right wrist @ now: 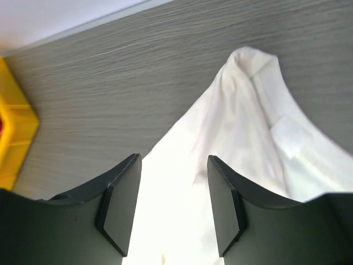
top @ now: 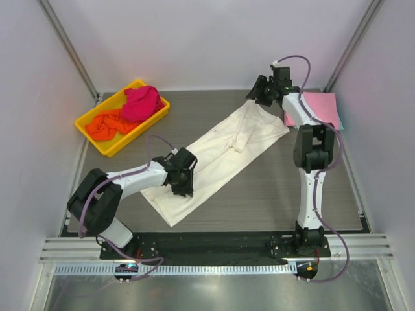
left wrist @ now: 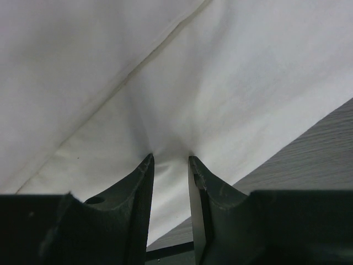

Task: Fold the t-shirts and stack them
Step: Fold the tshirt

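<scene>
- The cream shirt (top: 217, 155) lies flat on the table (top: 279, 194) to the right of the yellow tray (top: 91, 137), well apart from it
- Its long axis slants: one end sits nearer the arm bases than the tray does, and the collar end sits far to the tray's right, about level with the tray's far corner
- Your left gripper (top: 181, 188) is on the shirt end closer to the tray; its fingers are almost together and the cloth puckers into the narrow gap, so it looks to have a pinch of shirt
- Your right gripper (top: 258, 94) is at the collar end, farthest from the tray; its fingers stand wide apart with cloth lying between them and nothing gripped
- Each arm has its own end of that slant, so close your right gripper before you lift
- The magenta shirt (top: 142, 102) and the orange shirt (top: 107, 124) wait inside the tray, and a folded pink shirt (top: 318, 107) lies further right of the tray than the collar
</scene>
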{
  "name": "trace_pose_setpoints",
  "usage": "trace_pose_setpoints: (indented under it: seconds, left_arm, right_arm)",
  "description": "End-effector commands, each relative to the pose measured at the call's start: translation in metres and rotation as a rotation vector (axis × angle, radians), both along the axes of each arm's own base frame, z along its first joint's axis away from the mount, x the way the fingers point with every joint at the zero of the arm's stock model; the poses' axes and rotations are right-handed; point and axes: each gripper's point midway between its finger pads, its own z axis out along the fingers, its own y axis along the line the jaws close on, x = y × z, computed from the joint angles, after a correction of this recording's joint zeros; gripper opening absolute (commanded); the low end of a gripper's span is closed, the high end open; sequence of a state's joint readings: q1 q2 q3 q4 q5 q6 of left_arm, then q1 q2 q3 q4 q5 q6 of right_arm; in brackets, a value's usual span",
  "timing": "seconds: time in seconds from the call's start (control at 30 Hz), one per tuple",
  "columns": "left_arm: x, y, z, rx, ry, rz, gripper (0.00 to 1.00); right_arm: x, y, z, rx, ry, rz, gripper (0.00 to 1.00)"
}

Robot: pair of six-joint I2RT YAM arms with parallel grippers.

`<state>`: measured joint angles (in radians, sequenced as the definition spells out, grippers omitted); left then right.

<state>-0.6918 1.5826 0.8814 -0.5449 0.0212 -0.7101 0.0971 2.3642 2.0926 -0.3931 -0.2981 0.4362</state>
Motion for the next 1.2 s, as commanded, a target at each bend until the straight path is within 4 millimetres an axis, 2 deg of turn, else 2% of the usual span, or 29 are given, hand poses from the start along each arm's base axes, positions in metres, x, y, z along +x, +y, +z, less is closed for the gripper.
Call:
trace_pose_setpoints:
  seconds: [0.0, 0.07, 0.1, 0.17, 0.2, 0.3, 0.4, 0.43, 0.57, 0.77, 0.9, 1.03, 1.17]
  left_arm:
    - [-0.012, 0.000, -0.007, -0.006, -0.030, 0.042, 0.33]
    - [-0.026, -0.001, -0.012, -0.005, -0.017, 0.051, 0.33]
    - [-0.031, -0.002, -0.013, -0.007, -0.014, 0.051, 0.32]
    - [-0.044, -0.002, -0.010, -0.022, -0.014, 0.072, 0.33]
    - [-0.051, -0.004, -0.004, -0.039, -0.028, 0.068, 0.33]
    - [-0.068, 0.001, -0.004, -0.043, -0.033, 0.102, 0.33]
    - [-0.077, 0.006, 0.003, -0.054, -0.052, 0.118, 0.33]
    - [-0.078, 0.005, 0.008, -0.068, -0.067, 0.119, 0.33]
    - [-0.080, 0.002, 0.016, -0.084, -0.082, 0.114, 0.34]
    - [-0.074, -0.002, 0.029, -0.079, -0.107, 0.105, 0.34]
    - [-0.074, -0.004, 0.031, -0.073, -0.098, 0.097, 0.34]
    - [-0.064, -0.012, 0.053, -0.082, -0.142, 0.081, 0.35]
    - [-0.056, -0.012, 0.071, -0.072, -0.176, 0.073, 0.35]
  right_arm:
    - [-0.031, -0.010, 0.057, 0.017, -0.041, -0.077, 0.57]
    - [-0.046, -0.024, 0.048, 0.000, 0.001, -0.129, 0.57]
    - [-0.063, -0.029, 0.043, -0.011, 0.027, -0.147, 0.57]
    - [-0.076, -0.047, 0.036, -0.038, 0.052, -0.206, 0.57]
    - [-0.092, -0.055, 0.028, -0.052, 0.080, -0.226, 0.55]
    - [-0.115, -0.082, 0.011, -0.086, 0.123, -0.302, 0.50]
    - [-0.126, -0.098, -0.005, -0.137, 0.156, -0.343, 0.45]
    - [-0.127, -0.112, -0.009, -0.134, 0.168, -0.371, 0.45]
    - [-0.130, -0.112, -0.026, -0.129, 0.207, -0.364, 0.44]
    - [-0.141, -0.131, -0.050, -0.208, 0.258, -0.451, 0.45]
    - [-0.134, -0.132, -0.060, -0.210, 0.265, -0.451, 0.41]
    - [-0.126, -0.131, -0.074, -0.204, 0.278, -0.443, 0.36]
    - [-0.110, -0.131, -0.081, -0.213, 0.263, -0.425, 0.31]
